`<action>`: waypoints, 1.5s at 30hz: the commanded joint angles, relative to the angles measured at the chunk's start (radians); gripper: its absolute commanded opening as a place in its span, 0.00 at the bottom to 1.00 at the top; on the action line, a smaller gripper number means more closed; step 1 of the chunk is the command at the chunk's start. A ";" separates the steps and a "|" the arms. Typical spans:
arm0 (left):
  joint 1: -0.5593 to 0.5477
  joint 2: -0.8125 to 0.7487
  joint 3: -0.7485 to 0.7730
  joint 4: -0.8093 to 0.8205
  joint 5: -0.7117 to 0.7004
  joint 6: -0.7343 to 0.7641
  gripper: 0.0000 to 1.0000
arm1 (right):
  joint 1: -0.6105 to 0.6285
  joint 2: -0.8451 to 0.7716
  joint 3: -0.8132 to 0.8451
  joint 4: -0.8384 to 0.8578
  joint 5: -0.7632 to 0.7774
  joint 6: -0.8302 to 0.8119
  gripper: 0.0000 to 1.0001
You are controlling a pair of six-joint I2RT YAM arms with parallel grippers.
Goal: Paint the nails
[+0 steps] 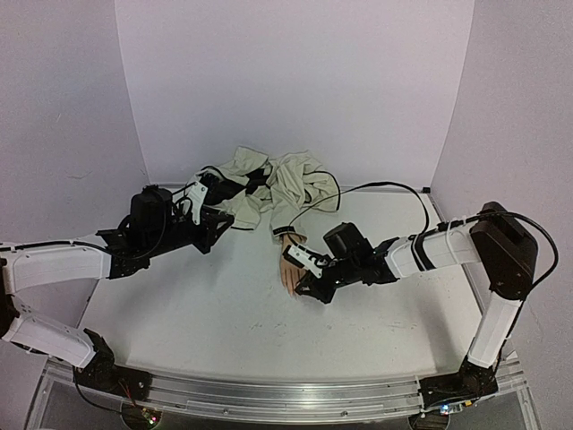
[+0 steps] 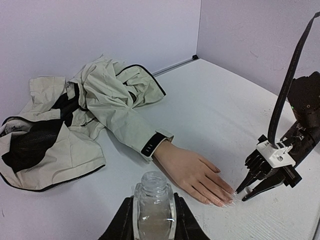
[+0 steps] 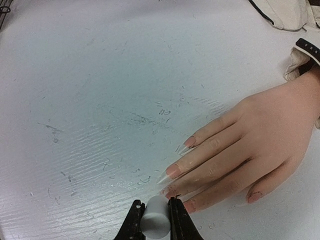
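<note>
A pale mannequin hand [image 1: 291, 265] [image 2: 189, 169] [image 3: 250, 150] lies palm down on the white table, wrist in a cream, dark-cuffed sleeve [image 2: 152, 143]. Its nails [image 3: 174, 171] [image 2: 224, 199] are long with clear tips. My right gripper [image 3: 156, 212] [image 1: 303, 287] [image 2: 245, 191] is shut on a small white cylindrical cap [image 3: 156, 219], held right at the tips of the lower fingers; any brush below it is hidden. My left gripper [image 2: 152, 212] [image 1: 206, 199] is shut on an uncapped clear glass bottle [image 2: 152, 197], held upright to the left of the hand and apart from it.
A crumpled cream and black jacket [image 1: 269, 184] [image 2: 85, 107] lies at the back of the table, its sleeve leading to the hand. A black cable [image 1: 376, 188] runs from the right gripper back to the right arm. White walls [image 1: 295, 81] close in the back and sides.
</note>
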 commanded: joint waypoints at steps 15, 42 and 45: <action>0.005 -0.039 0.014 0.062 0.014 -0.011 0.00 | 0.018 -0.037 -0.019 -0.031 -0.038 -0.012 0.00; 0.006 -0.037 0.017 0.062 0.014 -0.010 0.00 | 0.018 -0.022 0.005 0.043 0.067 0.007 0.00; 0.006 -0.036 0.016 0.062 0.014 -0.010 0.00 | 0.018 -0.018 0.007 0.044 0.065 0.007 0.00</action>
